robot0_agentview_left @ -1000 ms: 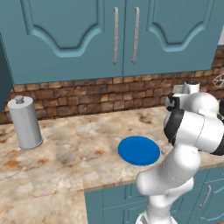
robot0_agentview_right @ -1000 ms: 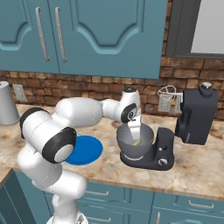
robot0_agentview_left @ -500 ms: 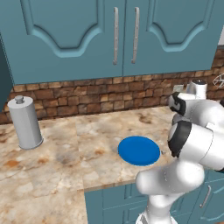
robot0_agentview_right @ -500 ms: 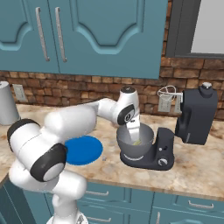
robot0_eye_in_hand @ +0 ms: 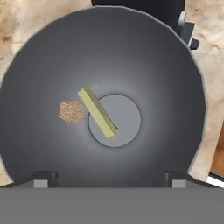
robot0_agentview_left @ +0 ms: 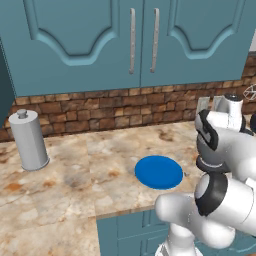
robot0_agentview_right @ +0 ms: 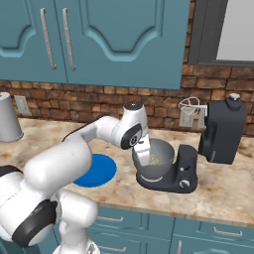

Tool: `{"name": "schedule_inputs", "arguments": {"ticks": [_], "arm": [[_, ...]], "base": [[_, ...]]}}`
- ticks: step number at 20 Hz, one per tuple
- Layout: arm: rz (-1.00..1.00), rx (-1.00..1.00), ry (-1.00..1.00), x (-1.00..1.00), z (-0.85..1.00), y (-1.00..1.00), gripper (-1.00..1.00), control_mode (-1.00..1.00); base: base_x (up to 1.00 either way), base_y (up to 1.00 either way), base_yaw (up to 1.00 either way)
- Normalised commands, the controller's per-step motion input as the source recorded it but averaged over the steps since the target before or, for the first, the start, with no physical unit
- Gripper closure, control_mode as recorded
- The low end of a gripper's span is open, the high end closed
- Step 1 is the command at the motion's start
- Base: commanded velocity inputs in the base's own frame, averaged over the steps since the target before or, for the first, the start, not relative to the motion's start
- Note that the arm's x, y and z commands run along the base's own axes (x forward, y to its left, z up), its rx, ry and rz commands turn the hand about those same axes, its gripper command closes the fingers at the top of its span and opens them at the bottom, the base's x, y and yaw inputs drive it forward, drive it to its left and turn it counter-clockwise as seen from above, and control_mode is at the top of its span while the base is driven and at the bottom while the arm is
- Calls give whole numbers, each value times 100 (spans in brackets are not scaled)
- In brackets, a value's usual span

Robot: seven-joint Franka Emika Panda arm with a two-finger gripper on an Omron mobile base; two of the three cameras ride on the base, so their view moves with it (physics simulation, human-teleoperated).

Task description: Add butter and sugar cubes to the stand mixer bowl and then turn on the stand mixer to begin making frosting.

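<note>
One yellowish butter [robot0_eye_in_hand: 98,112] stick, smooth grey metal stand mixer bowl [robot0_eye_in_hand: 175,87] (rounded), gripper [robot0_eye_in_hand: 106,178] spread.

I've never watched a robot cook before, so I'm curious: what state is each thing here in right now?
butter: lying loose on the bowl's bottom, released.
sugar cube: in the bowl, beside the butter.
stand mixer bowl: seated on the mixer base.
stand mixer: head tilted back.
gripper: open, empty, above the bowl.
blue plate: bare.
cabinet doors: closed.

We see the thin yellowish butter [robot0_eye_in_hand: 98,112] stick lying slantwise on the bottom of the deep grey bowl [robot0_eye_in_hand: 175,78], beside a brownish sugar cube [robot0_eye_in_hand: 71,110]. The bowl sits on the black stand mixer [robot0_agentview_right: 218,134], whose head is tilted back.
</note>
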Motion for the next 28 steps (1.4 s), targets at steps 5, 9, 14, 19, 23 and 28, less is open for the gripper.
{"name": "schedule_inputs", "arguments": {"ticks": [5,9,14,19,23,28], "arm": [[13,0,0,-42,16,45,-100,-100],[12,0,0,-38,12,48,-100,-100],[8,0,0,-27,-3,47,-100,-100],[7,0,0,-1,-26,18,-100,-100],[0,2,3,4,-36,2,-100,-100],[0,6,8,8,-37,1,-100,-100]], "base": [[0,0,0],[0,0,0],[0,0,0],[0,0,0],[0,0,0],[0,0,0]]}}
